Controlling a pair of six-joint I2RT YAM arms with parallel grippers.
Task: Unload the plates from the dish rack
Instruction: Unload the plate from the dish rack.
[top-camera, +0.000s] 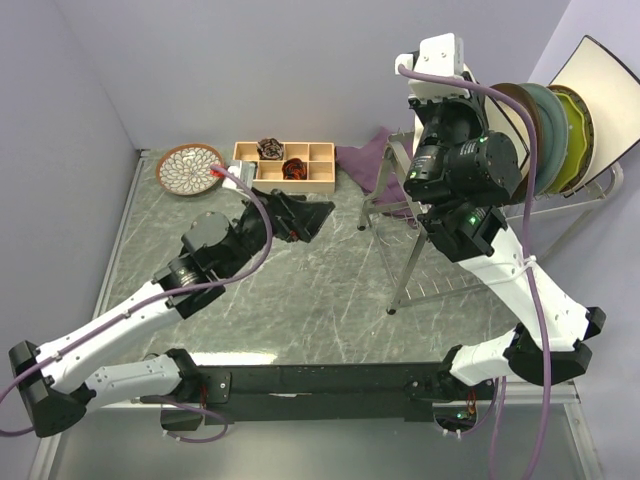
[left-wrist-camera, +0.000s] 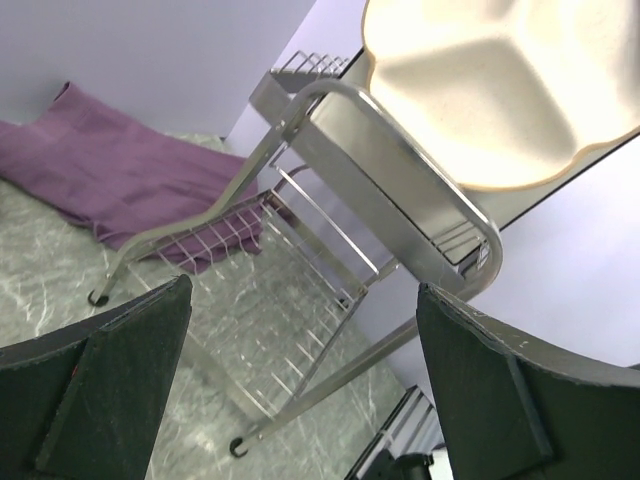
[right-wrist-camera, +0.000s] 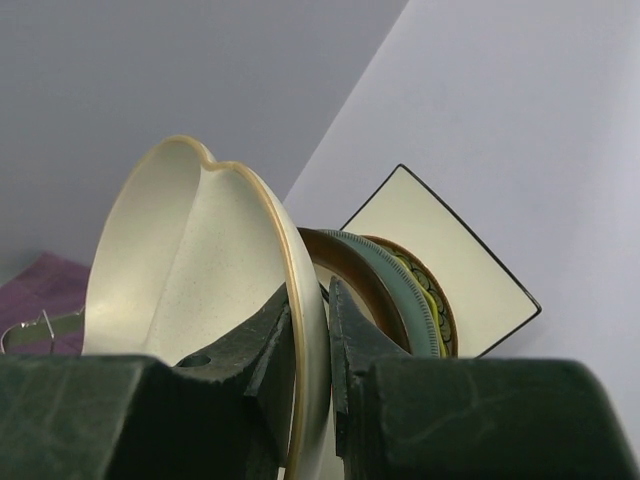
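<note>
We see the right jaws gripping the cream divided plate (right-wrist-camera: 190, 270) by its rim, just before the other plates (top-camera: 545, 125) in the dish rack (left-wrist-camera: 380, 170); the left jaws gape empty above the table (top-camera: 330, 290).

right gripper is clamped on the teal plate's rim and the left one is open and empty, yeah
No: the right gripper is clamped on the rim of the cream divided plate, as the right wrist view shows; the teal plate stands behind it. The left gripper is open and empty.
</note>
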